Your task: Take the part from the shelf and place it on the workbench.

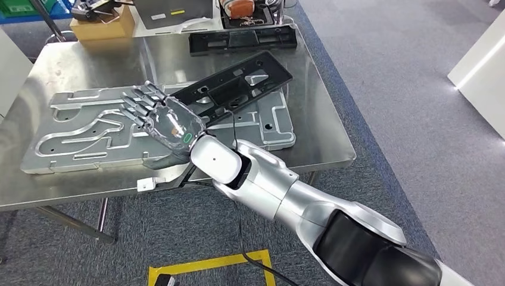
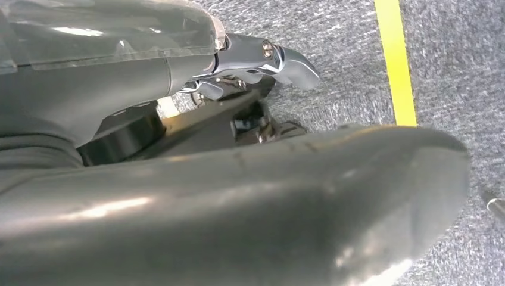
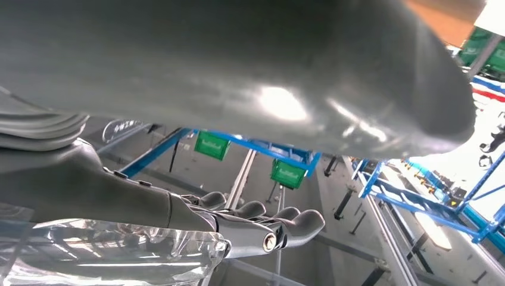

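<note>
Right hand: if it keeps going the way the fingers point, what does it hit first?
Likely nothing at once: the right hand points up-left over the grey metal plate. Its height above the plate is unclear.

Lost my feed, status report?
Right hand open, fingers spread above the grey plate. Black part lies on the workbench, unheld. Left hand hangs near floor.

Black part (image 1: pixel 238 87) on a silver workbench (image 1: pixel 321 128), grey speckled carpet (image 1: pixel 411 89) with yellow tape (image 1: pixel 208 264)
</note>
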Controlling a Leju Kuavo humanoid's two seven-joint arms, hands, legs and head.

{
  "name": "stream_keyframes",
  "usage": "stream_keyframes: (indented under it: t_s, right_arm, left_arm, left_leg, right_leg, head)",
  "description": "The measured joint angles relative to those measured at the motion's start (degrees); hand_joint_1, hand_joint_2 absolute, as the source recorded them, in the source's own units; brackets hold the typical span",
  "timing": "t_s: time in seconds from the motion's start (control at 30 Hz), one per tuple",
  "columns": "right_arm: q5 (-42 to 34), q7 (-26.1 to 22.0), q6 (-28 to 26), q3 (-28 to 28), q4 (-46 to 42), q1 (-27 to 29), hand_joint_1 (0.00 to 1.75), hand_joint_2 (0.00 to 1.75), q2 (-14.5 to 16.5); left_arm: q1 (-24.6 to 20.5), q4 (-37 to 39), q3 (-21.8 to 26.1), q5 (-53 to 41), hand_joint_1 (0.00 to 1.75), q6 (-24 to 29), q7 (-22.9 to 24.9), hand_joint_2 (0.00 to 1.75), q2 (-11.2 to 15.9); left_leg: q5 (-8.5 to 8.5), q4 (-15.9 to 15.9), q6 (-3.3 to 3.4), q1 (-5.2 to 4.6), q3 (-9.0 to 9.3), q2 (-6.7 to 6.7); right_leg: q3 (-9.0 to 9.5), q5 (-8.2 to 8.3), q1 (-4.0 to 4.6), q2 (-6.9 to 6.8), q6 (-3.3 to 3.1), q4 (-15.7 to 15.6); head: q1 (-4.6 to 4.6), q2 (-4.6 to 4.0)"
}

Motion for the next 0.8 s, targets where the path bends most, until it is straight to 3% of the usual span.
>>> stream_keyframes:
  t_s: [0.07,0.13,0.2,0.27,0.3,0.33,0.37,0.43,0.5,0.57,0.63,0.7,0.77,0.8]
  right_arm:
    - [-0.8,-0.2,-0.4,-0.1,0.3,0.9,0.00,0.00,0.3]
    - [-1.6,-0.2,-1.0,-0.3,1.0,1.7,0.00,0.00,0.5]
    - [-2.3,-0.1,-1.8,-0.7,2.0,2.3,0.00,0.00,0.7]
    - [-2.6,0.3,-2.3,-1.0,3.0,3.1,0.00,0.00,1.0]
    - [-2.5,0.5,-2.4,-1.1,3.5,3.5,0.00,0.00,1.1]
    - [-2.4,0.6,-2.5,-1.1,3.9,3.8,0.00,0.00,1.2]
    - [-2.3,0.8,-2.5,-1.2,4.3,4.1,0.00,0.00,1.4]
    - [-2.2,0.8,-2.5,-1.5,4.8,4.2,0.00,0.00,2.0]
    - [-2.3,0.7,-2.5,-1.7,5.0,4.2,0.00,0.00,2.7]
    - [-2.9,0.4,-2.5,-1.7,5.2,4.5,0.00,0.00,3.1]
    - [-4.7,0.0,-3.0,-1.7,5.5,5.1,0.00,0.00,3.3]
    - [-7.3,-0.1,-4.1,-1.7,6.1,5.8,0.00,0.00,3.6]
    - [-9.3,-0.2,-5.3,-1.6,6.8,6.6,0.00,0.00,3.9]
    - [-9.9,-0.2,-5.7,-1.5,7.1,7.0,0.00,0.00,3.9]
  left_arm:
    - [0.0,0.0,0.0,0.0,0.00,0.0,0.1,0.00,0.0]
    - [0.0,0.0,0.0,0.0,0.00,0.0,0.2,0.00,-0.1]
    - [-0.2,0.0,0.1,0.0,0.00,0.0,0.2,0.00,-0.1]
    - [-0.3,0.0,0.1,0.0,0.00,0.0,0.2,0.00,-0.1]
    - [-0.2,0.0,0.2,0.0,0.00,0.0,0.2,0.00,-0.1]
    - [-0.2,0.0,0.3,0.0,0.00,0.0,0.3,0.00,-0.1]
    - [-0.2,0.0,0.3,0.0,0.00,0.0,0.3,0.00,-0.1]
    - [-0.2,0.0,0.3,0.0,0.00,0.0,0.4,0.00,-0.2]
    - [-0.2,0.0,0.4,0.0,0.00,0.0,0.4,0.00,-0.4]
    - [-0.4,0.0,0.4,0.0,0.00,0.0,0.5,0.00,-0.5]
    - [-0.3,0.0,0.4,0.0,0.00,0.0,0.5,0.00,-0.6]
    - [-0.2,0.0,0.4,0.0,0.00,0.1,0.6,0.00,-0.6]
    - [-0.2,0.0,0.4,0.0,0.00,0.2,0.6,0.00,-0.5]
    - [-0.2,0.0,0.4,0.0,0.00,0.2,0.6,0.00,-0.4]
  left_leg:
    - [-0.02,-0.4,0.57,-0.23,-0.08,-0.21]
    - [0.58,-0.7,1.52,-0.12,-0.61,-0.06]
    - [1.36,-0.9,2.76,-0.10,-1.42,0.10]
    - [1.96,-0.8,3.54,-0.49,-2.27,0.17]
    - [2.24,-0.8,3.77,-0.74,-2.65,0.19]
    - [2.51,-0.7,3.92,-1.01,-3.02,0.18]
    - [2.78,-0.7,4.01,-1.32,-3.37,0.15]
    - [3.30,-0.6,4.04,-1.83,-3.94,0.12]
    - [3.96,-0.7,3.71,-1.83,-4.35,0.22]
    - [4.81,-1.1,3.09,-1.44,-4.52,0.31]
    - [4.53,-1.2,2.50,-1.42,-4.83,0.26]
    - [0.83,1.9,1.91,-1.44,-5.99,0.12]
    - [-4.13,8.7,1.24,-1.05,-7.64,0.06]
    - [-5.31,11.9,0.89,-0.82,-8.10,0.07]
  right_leg:
    - [-0.43,0.69,0.11,0.10,0.77,0.1]
    - [-1.10,-0.15,0.04,0.08,1.34,0.9]
    - [-3.03,-4.12,-0.05,0.05,1.70,5.8]
    - [-5.52,-8.37,-0.01,0.05,1.81,13.5]
    - [-6.03,-9.20,0.04,0.05,1.72,16.1]
    - [-5.58,-8.94,0.14,0.06,1.46,16.6]
    - [-4.04,-7.80,0.32,0.06,0.99,14.9]
    - [1.05,-5.20,1.02,0.08,-0.73,7.1]
    - [4.55,-4.16,1.72,0.02,-1.91,0.8]
    - [5.02,-3.58,2.16,-0.01,-2.09,-0.9]
    - [5.07,-2.11,1.88,-0.12,-2.10,-2.5]
    - [4.61,-0.50,1.29,-0.32,-1.99,-4.0]
    - [3.33,0.57,1.02,-0.41,-1.83,-4.0]
    - [2.56,0.99,0.86,-0.49,-1.64,-3.7]
  head:
    - [0.00,0.00]
    - [0.00,0.00]
    - [0.00,0.00]
    - [-0.01,0.00]
    - [-0.01,0.00]
    - [-0.01,0.00]
    - [-0.01,0.00]
    - [-0.01,0.00]
    - [-0.02,0.00]
    - [-0.01,0.00]
    - [0.00,0.00]
    - [-0.01,0.00]
    - [-0.01,0.00]
    - [-0.01,0.00]
